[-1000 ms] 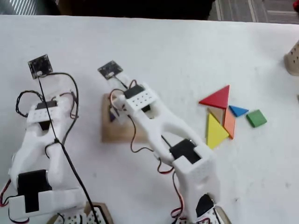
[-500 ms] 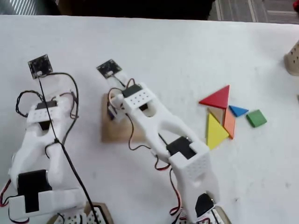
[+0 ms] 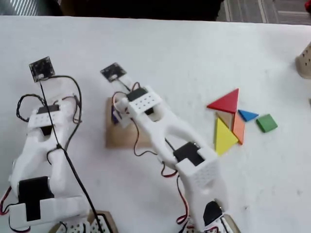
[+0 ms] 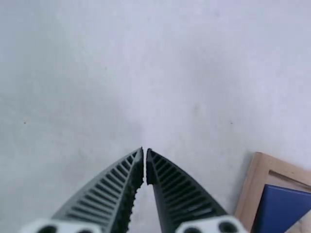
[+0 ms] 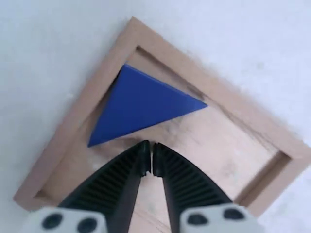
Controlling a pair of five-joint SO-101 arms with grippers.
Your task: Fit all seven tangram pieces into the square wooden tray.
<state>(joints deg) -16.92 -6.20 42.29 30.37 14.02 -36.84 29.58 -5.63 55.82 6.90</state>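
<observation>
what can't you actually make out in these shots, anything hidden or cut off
- High view: the right arm covers most of the wooden tray and nearly all of the blue triangle in it.
- Left wrist view: the picture's edge cuts off the tray and the blue triangle.
- High view: the tan piece is too small to tell its shape.
- High view: the pale perforated object is cut off by the edge.

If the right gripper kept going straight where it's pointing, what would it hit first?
Probably the blue triangle in the wooden tray: the right gripper, shut, points at its long edge. Its height is unclear, so the tray floor might come first.
</observation>
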